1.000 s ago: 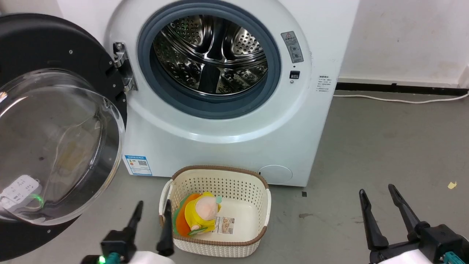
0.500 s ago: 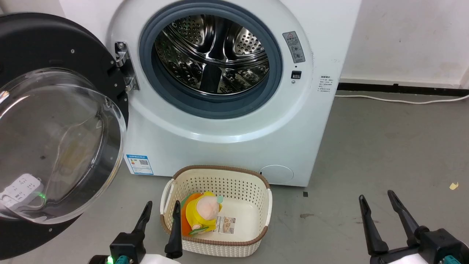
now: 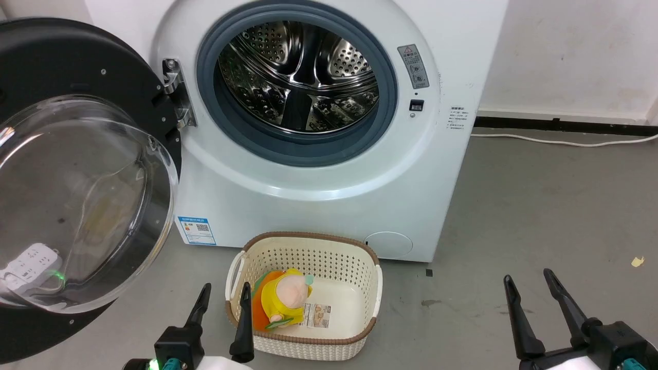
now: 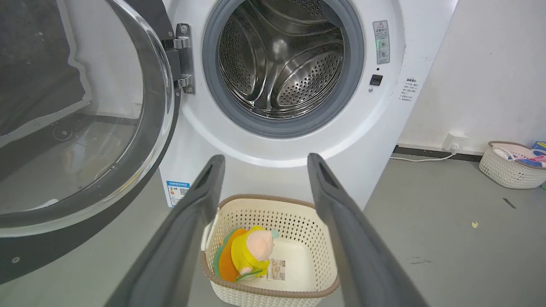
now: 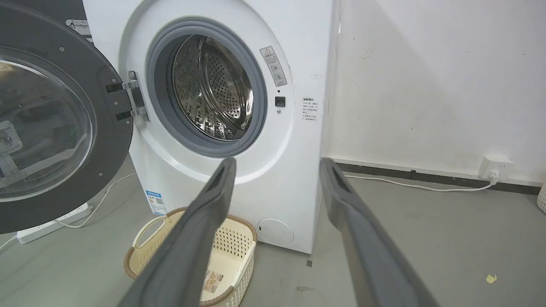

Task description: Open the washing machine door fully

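Note:
The washing machine door (image 3: 77, 200) stands swung wide out to the left on its metal hinge (image 3: 175, 92), its clear glass bowl (image 4: 76, 128) bulging toward me inside the black rim (image 5: 106, 140). The grey-ringed steel drum mouth (image 3: 298, 77) is uncovered. My left gripper (image 3: 225, 292) is low at the bottom left, open and empty, apart from the door and just left of the basket. At the bottom right my right gripper (image 3: 529, 280) is open over the floor, holding nothing.
A cream basket (image 3: 360, 257) with a yellow plush toy (image 3: 282, 298) sits on the floor in front of the machine. A white power strip (image 5: 51, 219) lies behind the door. A cable (image 3: 560, 140) runs along the wall, and another basket (image 4: 512, 164) stands far right.
The left gripper has shifted a little to the right, toward the basket. The right gripper has dropped slightly lower. The door stays where it was.

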Available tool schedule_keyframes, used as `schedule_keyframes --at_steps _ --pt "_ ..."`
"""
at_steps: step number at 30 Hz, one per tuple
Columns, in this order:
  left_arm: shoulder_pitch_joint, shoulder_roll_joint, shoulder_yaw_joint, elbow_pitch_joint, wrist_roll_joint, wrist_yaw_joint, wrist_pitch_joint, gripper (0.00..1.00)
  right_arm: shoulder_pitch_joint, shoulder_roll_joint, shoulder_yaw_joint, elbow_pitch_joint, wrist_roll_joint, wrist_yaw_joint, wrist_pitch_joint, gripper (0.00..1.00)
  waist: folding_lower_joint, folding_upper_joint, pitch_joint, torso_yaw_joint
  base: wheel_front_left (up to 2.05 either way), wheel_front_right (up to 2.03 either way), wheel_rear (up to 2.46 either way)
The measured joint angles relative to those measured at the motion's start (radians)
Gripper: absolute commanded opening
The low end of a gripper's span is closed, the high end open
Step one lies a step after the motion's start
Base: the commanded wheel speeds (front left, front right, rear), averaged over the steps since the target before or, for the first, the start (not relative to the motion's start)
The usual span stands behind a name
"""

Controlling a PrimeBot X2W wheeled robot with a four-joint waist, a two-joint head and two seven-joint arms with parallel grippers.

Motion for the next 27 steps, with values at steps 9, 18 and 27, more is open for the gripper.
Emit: schedule_keyframes --at_steps 9,18,27 --pt "-0.001 -0.003 0.011 0.003 0.017 -0.010 0.000 1.00 0.000 0.000 0.000 0.002 0.006 0.000 0.000 1.00 0.0000 0.0000 0.007 -0.001 0.00 0.00 0.00" --pt "-0.001 -0.003 0.015 -0.006 0.016 -0.016 0.002 0.00 -0.001 0.000 0.001 0.002 0.006 0.000 0.001 0.00 0.0000 0.0001 0.011 -0.003 0.00 0.00 0.00" --pt "-0.001 -0.004 0.024 -0.013 0.026 -0.019 0.020 0.00 -0.002 0.000 0.004 0.001 0.005 0.000 0.018 0.00 0.0000 0.0000 0.014 -0.006 0.00 0.00 0.00"
